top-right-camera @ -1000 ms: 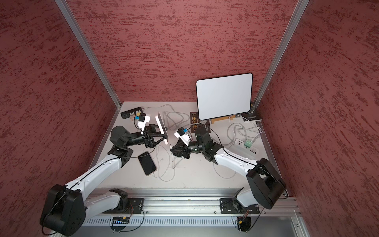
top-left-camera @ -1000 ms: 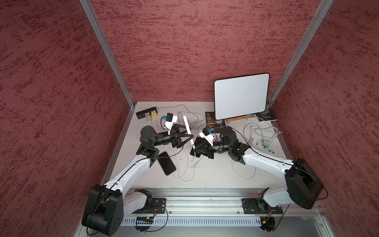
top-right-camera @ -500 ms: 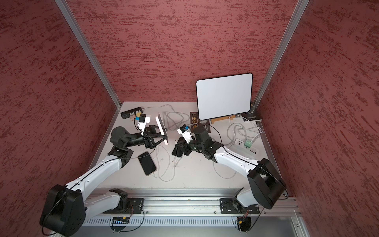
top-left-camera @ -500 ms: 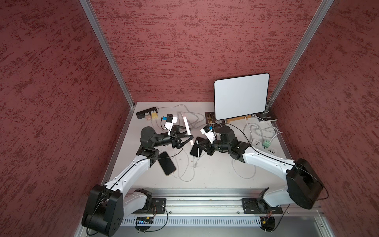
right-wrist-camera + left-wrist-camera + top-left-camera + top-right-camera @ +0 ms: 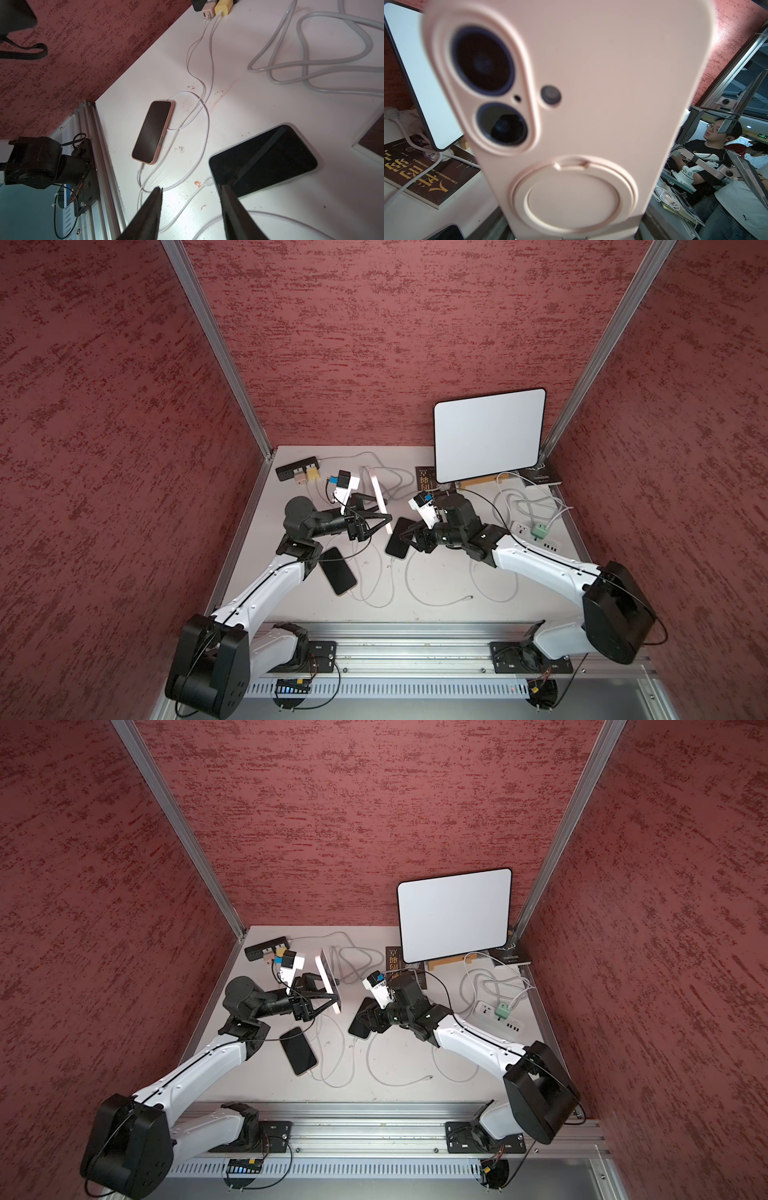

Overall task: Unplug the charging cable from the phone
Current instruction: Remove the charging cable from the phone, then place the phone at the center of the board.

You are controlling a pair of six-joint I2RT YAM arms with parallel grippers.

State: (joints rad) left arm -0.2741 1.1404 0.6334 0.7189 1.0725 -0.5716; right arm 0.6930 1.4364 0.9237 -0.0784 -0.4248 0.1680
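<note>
Right gripper (image 5: 191,188): jaws just sprung apart, empty, beside dark phone (image 5: 262,161).
Left gripper (image 5: 384,510): jaws clenched on pink phone (image 5: 591,83).
Plug (image 5: 207,181): out of pink phone; unplugging finished.

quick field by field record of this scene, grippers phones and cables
left gripper: shut on held phone, pink back to its wrist camera, raised on edge above the table
right gripper: open, jaws apart, over the cable end of the dark phone
dark phone: flat, screen up; white plug at its end, cannot tell if seated
third phone: flat, screen up, a cable runs from its end
loose cable end: lies free on the table
tablet: propped at the back
</note>
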